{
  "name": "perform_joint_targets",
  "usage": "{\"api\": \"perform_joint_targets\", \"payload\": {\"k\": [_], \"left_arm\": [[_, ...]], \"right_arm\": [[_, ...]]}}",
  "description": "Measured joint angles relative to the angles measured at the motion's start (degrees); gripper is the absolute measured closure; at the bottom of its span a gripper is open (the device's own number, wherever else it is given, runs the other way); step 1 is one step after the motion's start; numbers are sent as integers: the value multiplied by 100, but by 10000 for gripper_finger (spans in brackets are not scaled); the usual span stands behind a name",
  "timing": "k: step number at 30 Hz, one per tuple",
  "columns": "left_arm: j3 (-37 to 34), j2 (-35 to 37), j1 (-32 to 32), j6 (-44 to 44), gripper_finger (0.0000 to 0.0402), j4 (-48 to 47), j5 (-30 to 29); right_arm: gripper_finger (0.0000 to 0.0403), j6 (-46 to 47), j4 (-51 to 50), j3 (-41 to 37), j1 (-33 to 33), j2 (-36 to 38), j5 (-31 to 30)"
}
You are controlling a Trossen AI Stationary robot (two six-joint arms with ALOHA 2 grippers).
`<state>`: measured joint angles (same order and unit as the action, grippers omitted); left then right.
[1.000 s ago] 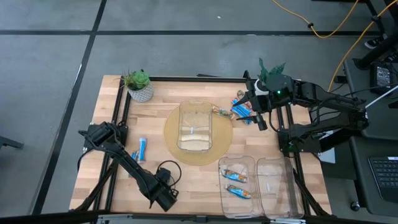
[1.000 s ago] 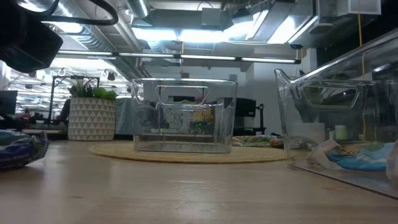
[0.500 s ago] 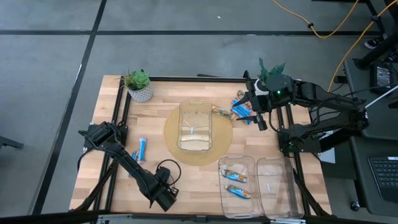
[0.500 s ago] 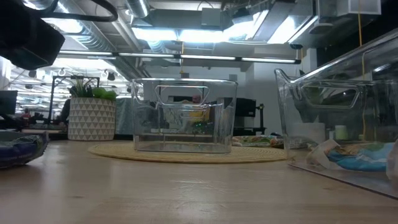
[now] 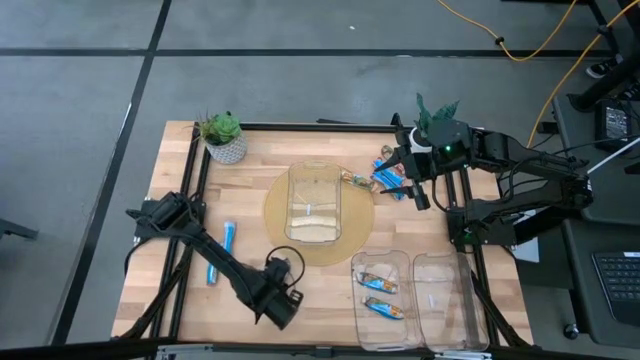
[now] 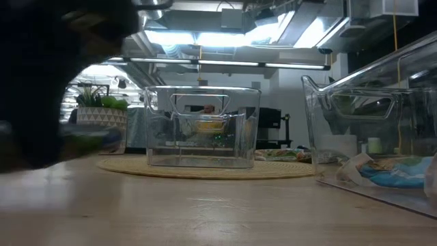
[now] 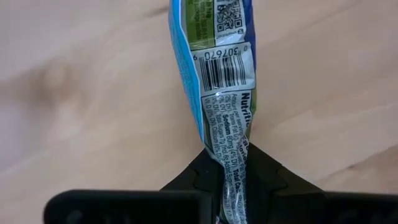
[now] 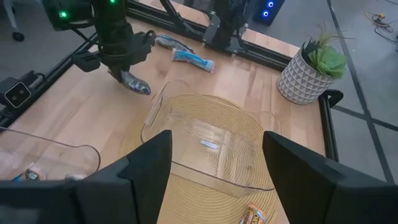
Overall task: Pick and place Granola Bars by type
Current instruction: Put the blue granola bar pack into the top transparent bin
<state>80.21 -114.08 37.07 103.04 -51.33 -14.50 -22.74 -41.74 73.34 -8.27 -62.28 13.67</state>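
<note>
Left wrist view shows us our left gripper (image 7: pixel 231 186) clamped on the end of a blue-and-silver granola bar (image 7: pixel 219 74), its barcode side facing the camera and the wooden worktop (image 7: pixel 93 93) behind it. From the high view we see that gripper (image 5: pixel 283 297) near the worktop's front edge, left of the two clear bins (image 5: pixel 415 300) at the front right corner. The nearer of those bins holds two bars (image 5: pixel 381 292). Two more blue bars (image 5: pixel 222 250) lie near the left edge; one is partly hidden under our left arm. A further clear bin (image 5: pixel 315 203) stands on a round woven mat (image 5: pixel 357 232) in the middle. Our right gripper (image 5: pixel 412 185) waits with its fingers apart near the back right corner, beside a small heap of bars (image 5: pixel 385 175). A potted plant (image 5: pixel 224 137) stands at the back left corner. Low view gives us only a dark blur on the left.
</note>
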Motion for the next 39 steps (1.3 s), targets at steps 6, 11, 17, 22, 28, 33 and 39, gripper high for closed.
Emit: {"api": "perform_joint_targets", "payload": {"k": [6, 11, 17, 22, 28, 33, 39], "left_arm": [[373, 5, -344, -877, 372, -39, -202], [667, 9, -594, -1446, 371, -67, -549], [1172, 13, -873, -2181, 373, -671, -853], [1725, 19, -1061, -2568, 373, -1826, -1248], [2102, 344, -1223, -2584, 375, -2836, -2175], [2106, 926, -1410, -2589, 376, -3234, -2869], [2110, 1659, -1611, -3356, 376, -3329, -3746]], "right_arm": [[150, 11, -62, 0, -2, 0, 0], [150, 2, -157, 0, -2, 0, 0], [150, -8, -368, 0, -110, 12, -1], [150, -40, -391, 0, -230, 40, -1], [150, -208, -489, 0, -313, 59, -1], [150, -287, -522, 0, -356, 59, -2], [150, -280, -475, 0, -356, 59, -2]]}}
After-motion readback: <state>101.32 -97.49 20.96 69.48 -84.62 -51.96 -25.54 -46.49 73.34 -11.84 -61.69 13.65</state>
